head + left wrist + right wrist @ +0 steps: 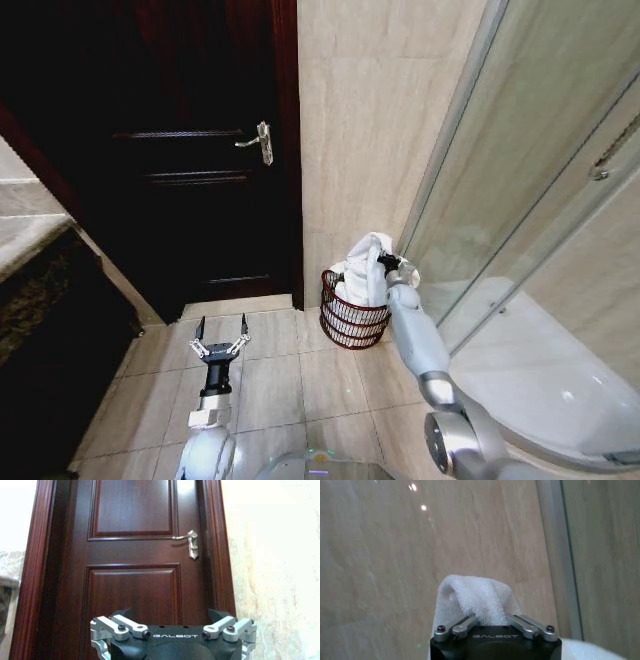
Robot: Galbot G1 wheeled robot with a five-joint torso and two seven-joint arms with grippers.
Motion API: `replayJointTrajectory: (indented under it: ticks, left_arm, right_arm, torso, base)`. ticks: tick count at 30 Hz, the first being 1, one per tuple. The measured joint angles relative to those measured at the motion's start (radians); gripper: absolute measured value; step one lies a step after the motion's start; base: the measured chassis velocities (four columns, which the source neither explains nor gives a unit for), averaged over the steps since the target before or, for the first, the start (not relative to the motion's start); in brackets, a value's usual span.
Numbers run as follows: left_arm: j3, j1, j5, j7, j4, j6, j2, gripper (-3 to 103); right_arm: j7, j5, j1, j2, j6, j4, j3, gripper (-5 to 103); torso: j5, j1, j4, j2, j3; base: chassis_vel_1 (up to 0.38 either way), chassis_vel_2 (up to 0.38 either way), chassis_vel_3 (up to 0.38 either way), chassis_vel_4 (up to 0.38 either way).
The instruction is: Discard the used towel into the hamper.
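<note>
A white towel [364, 270] hangs bunched over the dark red-brown wire hamper [352, 322], which stands on the floor against the beige wall. Its lower folds reach down into the basket. My right gripper [388, 262] is above the hamper's right side and is shut on the towel's top. In the right wrist view the towel [477, 600] rises in a hump from between the closed fingers [462, 626]. My left gripper [221, 332] hovers open over the floor tiles, well to the left of the hamper, with nothing between its fingers.
A dark wooden door [190, 150] with a metal handle [258, 141] is shut behind the left gripper. A glass shower screen [520, 200] runs along the right, with the white shower base [540, 370] below. A dark stone counter [40, 300] is on the left.
</note>
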Motion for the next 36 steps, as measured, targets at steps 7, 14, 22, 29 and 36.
replayJointTrajectory:
  ticks: [7,14,22,29,36]
  left_arm:
    - [0.021,-0.004,-0.008,-0.001,-0.004,0.008,-0.005,100]
    - [0.079,-0.008,-0.007,-0.001,0.006,0.008,-0.003,100]
    - [0.118,-0.019,-0.006,-0.002,0.017,0.004,0.0,100]
    - [0.115,-0.032,-0.011,-0.002,0.03,0.0,0.008,100]
    - [0.116,-0.04,-0.009,0.009,0.027,0.011,0.01,100]
  right_arm:
    - [0.026,0.012,-0.154,-0.026,-0.057,0.205,0.001,4]
    - [0.063,0.012,-0.256,-0.052,-0.108,0.332,0.019,4]
    - [0.082,-0.018,-0.355,-0.052,-0.12,0.444,0.023,4]
    - [0.1,-0.046,-0.442,-0.063,-0.064,0.511,0.027,4]
    - [0.108,-0.037,-0.517,-0.063,-0.026,0.576,0.035,4]
  torso:
    - [0.0006,0.0,-0.0004,0.0,0.0]
    - [0.0005,0.0,-0.0002,0.0,0.0]
    - [0.0005,0.0,-0.0002,0.0,0.0]
    - [0.0005,0.0,-0.0002,0.0,0.0]
    - [0.0003,0.0,-0.0002,0.0,0.0]
  base:
    - [0.0,0.0,0.0,0.0]
    - [0.0,0.0,0.0,0.0]
    - [0.0,0.0,0.0,0.0]
    - [0.0,0.0,0.0,0.0]
    - [0.0,0.0,0.0,0.0]
